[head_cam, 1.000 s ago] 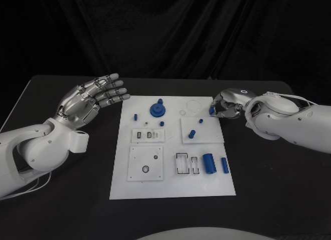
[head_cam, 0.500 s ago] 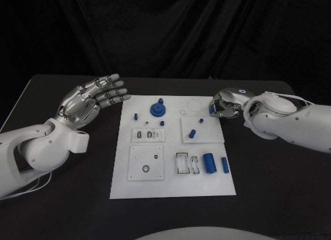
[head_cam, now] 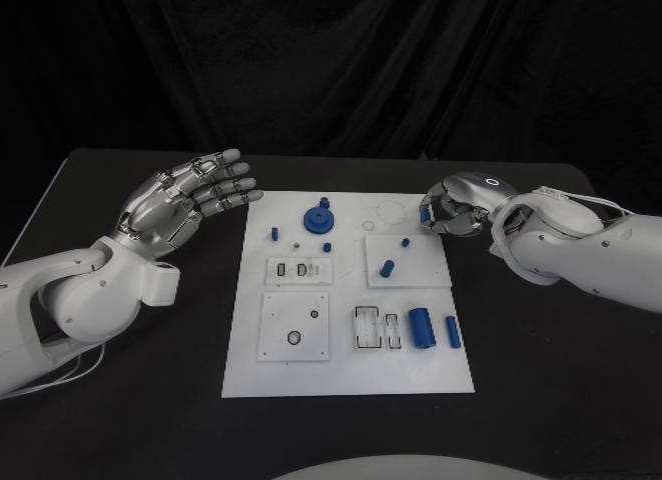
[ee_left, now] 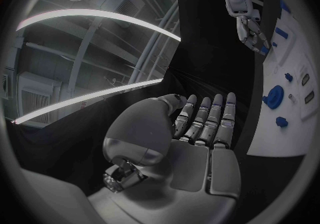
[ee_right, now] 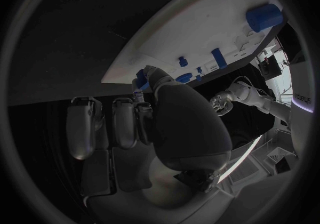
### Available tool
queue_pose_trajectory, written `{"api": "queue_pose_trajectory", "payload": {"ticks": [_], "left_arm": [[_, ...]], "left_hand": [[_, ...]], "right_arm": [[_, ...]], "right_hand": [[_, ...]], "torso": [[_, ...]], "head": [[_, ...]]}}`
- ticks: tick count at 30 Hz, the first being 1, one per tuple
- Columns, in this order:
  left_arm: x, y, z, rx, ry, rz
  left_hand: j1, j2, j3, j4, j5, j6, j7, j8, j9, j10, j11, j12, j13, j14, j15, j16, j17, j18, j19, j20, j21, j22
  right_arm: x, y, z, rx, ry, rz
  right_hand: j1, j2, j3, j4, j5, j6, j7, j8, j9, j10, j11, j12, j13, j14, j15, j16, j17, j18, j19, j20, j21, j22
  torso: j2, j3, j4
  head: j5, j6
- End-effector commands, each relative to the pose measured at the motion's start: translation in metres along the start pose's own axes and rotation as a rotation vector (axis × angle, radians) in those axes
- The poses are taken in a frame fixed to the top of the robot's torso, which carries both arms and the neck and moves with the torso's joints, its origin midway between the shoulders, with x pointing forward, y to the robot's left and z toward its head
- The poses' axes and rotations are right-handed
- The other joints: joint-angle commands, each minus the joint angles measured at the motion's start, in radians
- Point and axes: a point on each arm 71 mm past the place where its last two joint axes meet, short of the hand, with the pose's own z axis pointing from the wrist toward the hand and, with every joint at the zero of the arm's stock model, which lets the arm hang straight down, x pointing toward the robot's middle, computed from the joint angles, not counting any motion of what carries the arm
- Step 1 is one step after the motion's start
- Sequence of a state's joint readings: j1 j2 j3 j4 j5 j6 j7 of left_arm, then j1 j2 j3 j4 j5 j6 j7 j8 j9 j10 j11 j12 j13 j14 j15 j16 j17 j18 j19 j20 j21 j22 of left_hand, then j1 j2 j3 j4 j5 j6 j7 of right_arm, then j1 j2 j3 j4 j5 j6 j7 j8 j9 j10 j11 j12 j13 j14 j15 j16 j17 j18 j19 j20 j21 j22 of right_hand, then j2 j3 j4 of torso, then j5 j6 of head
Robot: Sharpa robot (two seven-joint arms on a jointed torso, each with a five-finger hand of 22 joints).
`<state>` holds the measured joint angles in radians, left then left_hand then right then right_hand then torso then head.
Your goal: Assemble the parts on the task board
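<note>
Overall, the black table (head_cam: pixel 129 400) carried the white board (head_cam: pixel 346 375) at its middle, with the blue parts spread over it. The left hand (head_cam: pixel 187 200) stood off the board's left edge, near its far left corner, fingers spread and straight, holding nothing. The right hand (head_cam: pixel 454 210) sat at the board's far right corner with its fingers curled inward; the wrist view showed a small blue piece (ee_right: pixel 142 81) at the fingertips, seemingly pinched, though the grip could not be confirmed.

On the board, the gear (head_cam: pixel 318 216) stood near the far edge, the large cylinder (head_cam: pixel 419 329) and the slimmer one (head_cam: pixel 451 331) lay side by side toward the near right corner, and a short peg (head_cam: pixel 387 267) rested on the right-hand plate.

Risk, as judged: the pinch looked shallow, so the small piece might slip or tilt during transfer and roll off the right edge.
</note>
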<state>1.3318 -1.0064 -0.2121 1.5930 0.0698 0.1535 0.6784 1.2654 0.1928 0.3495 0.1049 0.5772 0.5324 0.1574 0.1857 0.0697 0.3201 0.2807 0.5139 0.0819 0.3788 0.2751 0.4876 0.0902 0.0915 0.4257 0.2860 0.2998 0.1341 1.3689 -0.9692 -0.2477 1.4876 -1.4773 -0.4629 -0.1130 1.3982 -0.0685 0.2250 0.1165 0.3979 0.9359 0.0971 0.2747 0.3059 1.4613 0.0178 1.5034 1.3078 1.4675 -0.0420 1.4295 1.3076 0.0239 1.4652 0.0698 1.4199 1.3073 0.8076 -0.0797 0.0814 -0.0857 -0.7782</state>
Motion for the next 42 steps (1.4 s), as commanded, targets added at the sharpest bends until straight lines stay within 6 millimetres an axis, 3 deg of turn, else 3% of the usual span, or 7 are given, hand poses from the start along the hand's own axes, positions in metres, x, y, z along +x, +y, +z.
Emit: {"api": "queue_pose_trajectory", "payload": {"ticks": [1, 5, 10, 14, 20, 30, 42], "left_arm": [[0.001, -0.001, 0.0, 0.023, 0.006, -0.012], [0.001, -0.001, 0.0, 0.022, 0.003, -0.01], [0.002, 0.0, 0.001, 0.02, 0.008, -0.012], [0.003, 0.001, 0.002, 0.017, 0.011, -0.014], [0.003, 0.001, 0.002, 0.014, 0.009, -0.013], [0.003, 0.001, 0.002, 0.011, 0.008, -0.012], [0.004, 0.002, 0.003, 0.007, 0.012, -0.015]], "left_hand": [[-0.011, 0.0, 0.008, -0.001, 0.001, -0.001, 0.01, 0.0, 0.0, -0.001, 0.008, 0.006, 0.001, -0.006, 0.001, 0.005, -0.002, -0.01, -0.009, 0.001, -0.001, -0.001], [-0.011, 0.0, 0.008, -0.001, 0.001, -0.001, 0.01, 0.0, 0.0, -0.001, 0.008, 0.006, 0.001, -0.006, 0.001, 0.005, -0.002, -0.01, -0.009, 0.001, -0.001, -0.001], [-0.011, 0.0, 0.008, -0.001, 0.001, -0.001, 0.01, 0.001, 0.0, -0.001, 0.009, 0.006, 0.001, -0.006, 0.001, 0.005, -0.002, -0.01, -0.009, 0.001, -0.001, -0.001], [-0.012, -0.001, 0.008, -0.001, 0.0, -0.001, 0.01, 0.0, 0.0, -0.001, 0.009, 0.006, 0.001, -0.006, 0.001, 0.006, -0.002, -0.01, -0.009, 0.002, -0.001, -0.001], [-0.012, -0.001, 0.009, -0.001, 0.0, 0.001, 0.01, 0.001, 0.0, -0.001, 0.008, 0.006, 0.001, -0.007, 0.001, 0.006, -0.002, -0.01, -0.009, 0.002, -0.001, -0.001], [-0.012, -0.001, 0.009, -0.001, 0.0, 0.001, 0.01, 0.001, 0.0, -0.001, 0.008, 0.006, 0.001, -0.007, 0.001, 0.006, -0.002, -0.01, -0.009, 0.002, -0.001, -0.001], [-0.013, -0.001, 0.01, -0.001, 0.0, 0.001, 0.01, 0.002, 0.0, 0.0, 0.008, 0.007, 0.001, -0.007, 0.001, 0.006, -0.002, -0.01, -0.01, 0.002, -0.001, -0.001]], "right_arm": [[-0.014, 0.013, -0.001, -0.041, -0.091, 0.017], [-0.026, 0.035, -0.002, -0.093, -0.107, 0.034], [-0.03, 0.078, -0.001, -0.204, -0.094, 0.048], [-0.021, 0.113, 0.003, -0.294, -0.041, 0.054], [0.002, 0.142, 0.008, -0.358, 0.061, 0.052], [0.033, 0.169, 0.022, -0.391, 0.146, 0.003], [0.041, 0.174, 0.028, -0.378, 0.144, -0.031]], "right_hand": [[0.004, 0.005, 0.005, -0.003, 0.011, 0.011, 0.0, 0.015, 0.013, 0.009, 0.001, 0.004, 0.141, 0.059, -0.004, 0.008, 0.151, 0.016, 0.026, -0.007, 0.002, 0.201], [0.004, 0.005, 0.005, -0.003, 0.012, 0.012, 0.0, 0.016, 0.014, 0.009, 0.001, 0.004, 0.141, 0.059, -0.004, 0.008, 0.151, 0.016, 0.025, -0.007, 0.001, 0.201], [0.005, 0.005, 0.005, -0.004, 0.013, 0.012, 0.001, 0.018, 0.015, 0.012, 0.002, 0.006, 0.145, 0.06, -0.004, 0.009, 0.152, 0.016, 0.025, -0.007, 0.001, 0.201], [0.007, 0.005, 0.008, -0.007, 0.014, 0.012, 0.0, 0.022, 0.019, 0.013, 0.002, 0.007, 0.146, 0.061, -0.004, 0.012, 0.154, 0.016, 0.026, -0.006, 0.002, 0.201], [0.009, 0.007, 0.011, -0.01, 0.015, 0.012, 0.0, 0.028, 0.024, 0.01, 0.002, 0.005, 0.143, 0.059, -0.004, 0.005, 0.148, 0.018, 0.022, -0.006, -0.006, 0.198], [0.004, 0.003, 0.011, -0.015, 0.014, 0.007, 0.001, 0.037, 0.035, 0.003, 0.002, 0.001, 0.135, 0.056, -0.004, -0.003, 0.141, 0.022, 0.016, -0.006, -0.019, 0.194], [-0.005, 0.0, 0.01, -0.015, 0.006, -0.003, 0.002, 0.038, 0.04, 0.0, 0.003, 0.0, 0.133, 0.054, -0.003, -0.007, 0.138, 0.023, 0.014, -0.005, -0.024, 0.192]], "torso": [[0.0, -0.0002, -0.0019], [-0.001, -0.0003, -0.0015], [0.0, -0.0004, 0.0008], [0.0, 0.0, -0.001], [0.0, -0.0005, -0.0001], [0.0, -0.0002, 0.0003], [0.0, -0.0001, 0.0002]], "head": [[0.003, -0.003], [0.003, -0.005], [-0.002, -0.004], [-0.003, -0.003], [-0.004, -0.002], [0.008, -0.01], [0.008, -0.016]]}}
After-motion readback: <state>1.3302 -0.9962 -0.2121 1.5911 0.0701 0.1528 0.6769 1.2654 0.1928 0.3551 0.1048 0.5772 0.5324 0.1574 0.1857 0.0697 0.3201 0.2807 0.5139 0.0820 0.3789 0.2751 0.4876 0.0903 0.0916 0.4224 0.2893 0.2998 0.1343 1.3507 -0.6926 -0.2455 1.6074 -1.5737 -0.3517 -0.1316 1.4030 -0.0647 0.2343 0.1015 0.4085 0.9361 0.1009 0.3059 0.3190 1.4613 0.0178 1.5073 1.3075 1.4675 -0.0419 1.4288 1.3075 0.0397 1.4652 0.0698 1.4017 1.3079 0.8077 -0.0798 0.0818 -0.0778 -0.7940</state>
